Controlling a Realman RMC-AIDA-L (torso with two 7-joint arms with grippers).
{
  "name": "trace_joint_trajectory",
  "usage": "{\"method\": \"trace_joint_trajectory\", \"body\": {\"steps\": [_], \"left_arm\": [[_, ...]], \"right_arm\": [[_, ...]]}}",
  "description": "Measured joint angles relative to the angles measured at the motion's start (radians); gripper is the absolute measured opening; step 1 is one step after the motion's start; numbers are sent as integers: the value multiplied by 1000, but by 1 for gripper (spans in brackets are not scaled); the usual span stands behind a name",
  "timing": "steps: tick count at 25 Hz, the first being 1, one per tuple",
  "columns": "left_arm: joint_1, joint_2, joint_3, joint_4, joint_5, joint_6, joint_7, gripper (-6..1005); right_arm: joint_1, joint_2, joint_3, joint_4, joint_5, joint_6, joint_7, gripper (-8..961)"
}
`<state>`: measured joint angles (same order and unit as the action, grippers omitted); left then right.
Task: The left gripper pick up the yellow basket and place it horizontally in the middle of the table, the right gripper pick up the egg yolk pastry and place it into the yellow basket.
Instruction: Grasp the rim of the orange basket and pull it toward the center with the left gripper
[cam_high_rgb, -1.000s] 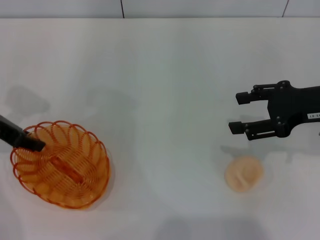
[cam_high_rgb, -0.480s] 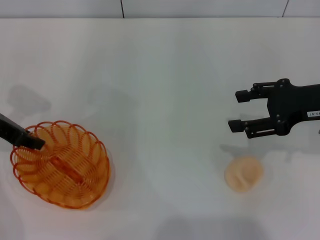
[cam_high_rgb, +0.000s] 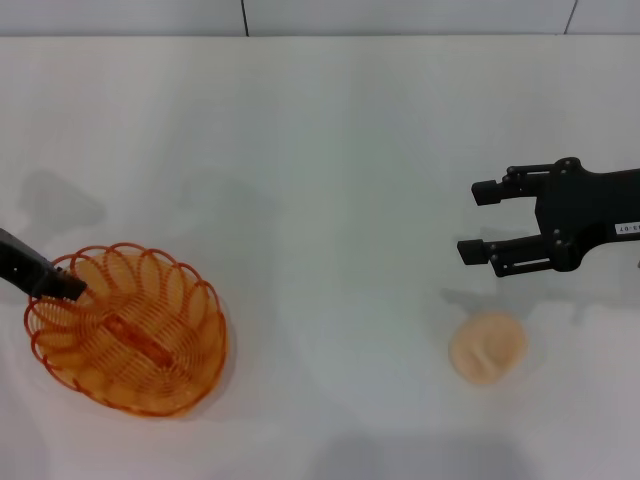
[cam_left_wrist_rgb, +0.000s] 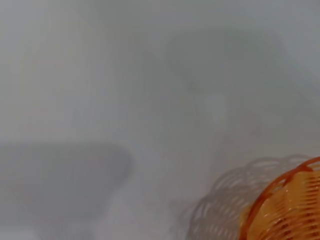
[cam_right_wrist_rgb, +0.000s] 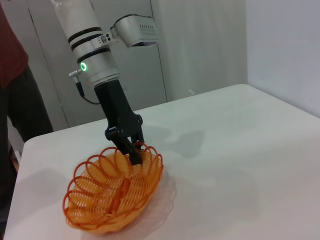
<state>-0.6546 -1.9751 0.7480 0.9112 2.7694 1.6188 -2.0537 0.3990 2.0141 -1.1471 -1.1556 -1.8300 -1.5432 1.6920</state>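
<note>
The yellow basket (cam_high_rgb: 130, 335) sits at the near left of the table (cam_high_rgb: 320, 150). My left gripper (cam_high_rgb: 62, 285) is shut on its left rim. The right wrist view shows the left gripper (cam_right_wrist_rgb: 134, 152) clamped on the far rim of the basket (cam_right_wrist_rgb: 112, 195), which tilts up slightly on that side. A corner of the basket (cam_left_wrist_rgb: 287, 210) shows in the left wrist view. The egg yolk pastry (cam_high_rgb: 487, 346) lies on the table at the near right. My right gripper (cam_high_rgb: 470, 222) is open and empty, hovering just behind the pastry and apart from it.
A wall edge runs along the table's far side (cam_high_rgb: 320, 36). A person in a dark red top (cam_right_wrist_rgb: 12, 60) stands beyond the table's left end. White tabletop lies between the basket and the pastry.
The basket has shifted slightly to the right with the left gripper holding its rim. The right gripper and the pastry have stayed in place.
</note>
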Motion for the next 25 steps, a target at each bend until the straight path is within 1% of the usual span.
{"method": "trace_joint_trajectory", "body": {"steps": [7,13,18,25], "left_arm": [[-4,-1,0,12,-26,20,2,141],[-14,0,-6,21,-135,36,-19,125],[-31,-13,-5,25,-157,26,-80,93],[-53,-33,0,26,-177,0,-196,91]], "right_arm": [[1,-1,1,0,0,2,0,747],[1,-2,1,0,1,9,0,746],[2,-1,2,1,3,14,0,746],[3,-3,4,1,25,26,0,744]]}}
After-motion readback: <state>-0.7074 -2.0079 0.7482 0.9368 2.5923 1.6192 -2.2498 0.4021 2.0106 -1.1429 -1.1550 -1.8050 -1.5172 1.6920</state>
